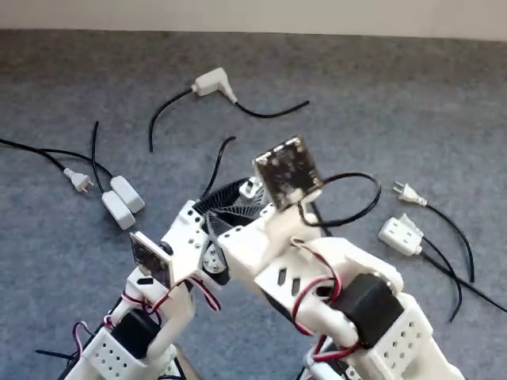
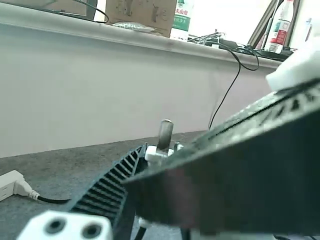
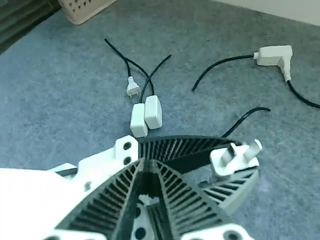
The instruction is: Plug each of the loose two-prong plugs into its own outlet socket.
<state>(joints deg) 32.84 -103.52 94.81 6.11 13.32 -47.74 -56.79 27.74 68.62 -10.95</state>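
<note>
Only the far plug looks plugged in yet: the left gripper (image 2: 152, 167) pinches one plug (image 2: 157, 152), the right gripper (image 3: 146, 167) has jaws pressed together, and the nine-o'clock plug (image 1: 79, 180) and three-o'clock plug (image 1: 402, 190) lie loose

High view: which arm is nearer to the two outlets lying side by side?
Left. The left arm rises right beside the outlets; the right arm stands on the left arm's far side, farther from them.
</note>
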